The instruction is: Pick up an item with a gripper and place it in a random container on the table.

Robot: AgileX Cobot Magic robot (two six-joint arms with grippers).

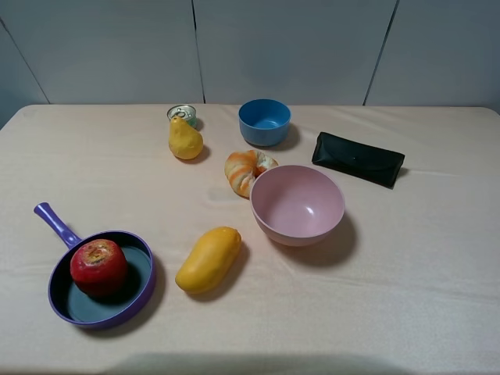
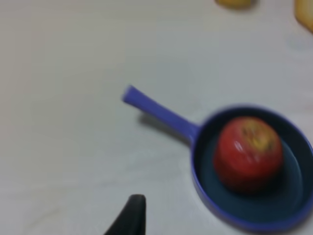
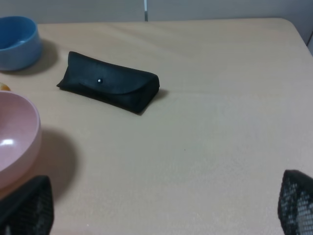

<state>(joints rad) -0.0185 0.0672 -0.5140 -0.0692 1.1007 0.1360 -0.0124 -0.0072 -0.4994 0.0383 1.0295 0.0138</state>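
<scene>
- Near the table's (image 1: 406,312) front-left corner, the apple (image 1: 98,266) sits inside the pan (image 1: 137,303).
- Apple looks rigid, smooth, rollable; grasp across its widest sides.
- Left gripper (image 2: 129,218): jaws open; right gripper (image 3: 161,208) spread wide, empty.

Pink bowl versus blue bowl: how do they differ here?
The pink bowl is clearly larger than the blue bowl. The pink bowl sits nearer the table's middle, the blue bowl toward the far edge. A striped bread roll lies right beside the pink bowl, while the blue bowl stands apart. Both are round, upright and hold nothing.
</scene>
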